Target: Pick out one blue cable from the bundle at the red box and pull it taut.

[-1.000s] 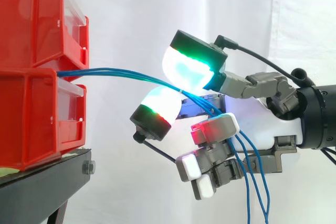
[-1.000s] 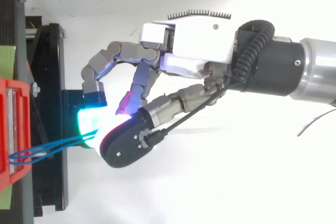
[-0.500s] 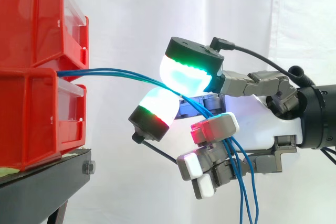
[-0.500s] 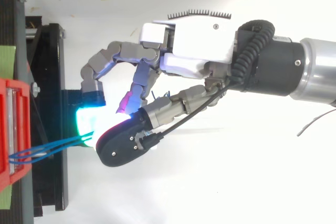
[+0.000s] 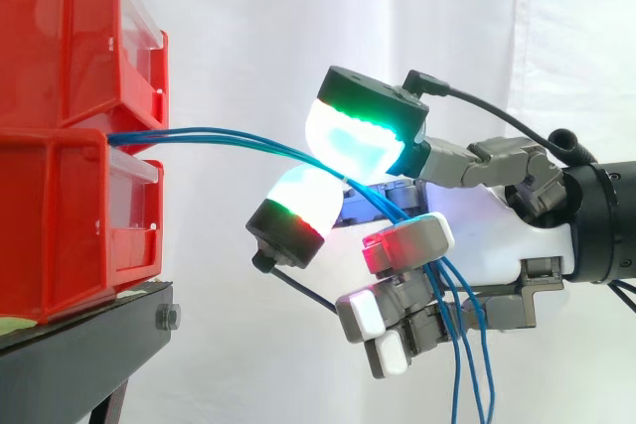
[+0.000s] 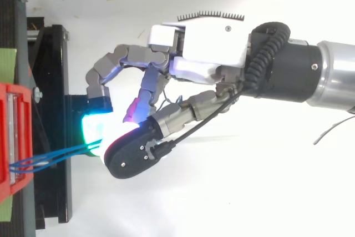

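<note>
Side view: thin blue cables point(image 5: 229, 139) leave the gap between the stacked red bins point(image 5: 70, 146) and arc gently to the hand point(image 5: 492, 240) — pinched between two curled glowing pads point(image 5: 348, 136) — then dangle slack. Top view: the strands span from bin edge to pads.

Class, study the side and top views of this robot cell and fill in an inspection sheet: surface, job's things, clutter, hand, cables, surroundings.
Surface: black stand carrying the bins.
Job's things: two stacked red bins; a bundle of blue cables coming out between them.
Clutter: nothing seen.
Hand: hand level with the bundle, fingers curled, two glowing pads closed on the cables.
Cables: several blue strands run gently bowed from the bins, enter the hand together, then hang loose below it.
Surroundings: white curtain behind.
</note>
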`<state>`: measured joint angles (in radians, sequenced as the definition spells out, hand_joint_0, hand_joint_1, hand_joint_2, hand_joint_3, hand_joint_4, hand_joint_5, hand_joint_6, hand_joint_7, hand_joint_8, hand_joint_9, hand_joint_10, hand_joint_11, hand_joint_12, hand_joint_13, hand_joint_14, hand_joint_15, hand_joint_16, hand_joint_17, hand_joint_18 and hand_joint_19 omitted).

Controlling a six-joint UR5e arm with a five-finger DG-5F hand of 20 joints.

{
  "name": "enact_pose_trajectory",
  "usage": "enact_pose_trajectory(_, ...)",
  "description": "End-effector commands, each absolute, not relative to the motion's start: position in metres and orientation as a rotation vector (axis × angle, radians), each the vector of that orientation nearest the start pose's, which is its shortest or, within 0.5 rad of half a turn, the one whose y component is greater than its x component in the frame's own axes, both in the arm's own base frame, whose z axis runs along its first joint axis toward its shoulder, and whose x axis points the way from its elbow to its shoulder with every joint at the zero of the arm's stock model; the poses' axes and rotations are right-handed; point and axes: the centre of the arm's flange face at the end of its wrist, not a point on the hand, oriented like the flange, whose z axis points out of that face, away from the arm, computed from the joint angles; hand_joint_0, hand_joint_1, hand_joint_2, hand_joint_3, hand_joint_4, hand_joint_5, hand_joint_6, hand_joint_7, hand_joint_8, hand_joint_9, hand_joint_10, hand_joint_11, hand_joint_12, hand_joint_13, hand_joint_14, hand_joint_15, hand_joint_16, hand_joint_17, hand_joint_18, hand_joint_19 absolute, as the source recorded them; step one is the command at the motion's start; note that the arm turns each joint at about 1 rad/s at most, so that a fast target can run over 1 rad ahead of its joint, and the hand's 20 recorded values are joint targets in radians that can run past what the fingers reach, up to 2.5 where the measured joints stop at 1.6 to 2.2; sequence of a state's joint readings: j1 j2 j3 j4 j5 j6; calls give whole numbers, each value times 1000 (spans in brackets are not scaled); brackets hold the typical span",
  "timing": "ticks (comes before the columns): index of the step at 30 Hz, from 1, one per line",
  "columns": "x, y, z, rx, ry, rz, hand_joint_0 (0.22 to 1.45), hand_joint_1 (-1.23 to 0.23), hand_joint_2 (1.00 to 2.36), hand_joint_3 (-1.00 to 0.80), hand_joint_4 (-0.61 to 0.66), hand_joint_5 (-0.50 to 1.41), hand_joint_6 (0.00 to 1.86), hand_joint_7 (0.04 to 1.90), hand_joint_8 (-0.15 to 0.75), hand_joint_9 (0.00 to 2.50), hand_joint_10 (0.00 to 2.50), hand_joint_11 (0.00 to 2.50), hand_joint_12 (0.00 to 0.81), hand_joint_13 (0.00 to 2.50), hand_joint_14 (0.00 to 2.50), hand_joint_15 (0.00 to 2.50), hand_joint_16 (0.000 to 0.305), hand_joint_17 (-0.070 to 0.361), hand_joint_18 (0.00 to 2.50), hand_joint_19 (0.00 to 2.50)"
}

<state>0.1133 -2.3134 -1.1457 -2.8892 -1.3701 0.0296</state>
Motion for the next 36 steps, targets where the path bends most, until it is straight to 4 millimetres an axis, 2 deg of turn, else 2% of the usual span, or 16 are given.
enact_pose_trajectory(1,763,-66,247,1333,1173,1145,610,-768,1000,-500,8,-106,950,992,296,1451,37,1055,326,1147,21,536,41,93,1018,629)
enact_pose_trajectory(5,762,-66,246,1361,1165,1166,587,-703,1001,-500,12,-96,942,1025,302,1486,37,1066,326,1156,21,546,43,96,1039,641)
enact_pose_trajectory(13,762,-66,246,1371,1159,1174,568,-544,1000,-500,19,-85,913,950,297,1501,39,1046,334,1166,22,555,46,103,1059,660)
enact_pose_trajectory(21,762,-66,246,1371,1159,1174,479,-656,1000,-500,54,-83,881,995,325,1499,36,1024,359,1184,20,537,51,115,1107,607)
enact_pose_trajectory(29,762,-66,246,1371,1159,1174,373,-741,1000,-500,74,-91,884,939,356,1481,33,988,399,1204,18,508,60,134,1183,549)
enact_pose_trajectory(31,762,-66,246,1371,1159,1174,402,-766,1000,-500,67,-94,885,934,342,1470,33,1000,384,1187,18,509,56,127,1153,565)
enact_pose_trajectory(33,762,-66,246,1371,1159,1174,484,-789,1000,-500,50,-100,884,950,314,1443,36,1018,353,1151,20,530,49,111,1082,605)
enact_pose_trajectory(36,762,-66,245,1373,1160,1174,609,-836,1004,-452,24,-101,892,1068,288,1452,38,1056,322,1140,21,546,43,97,1029,628)
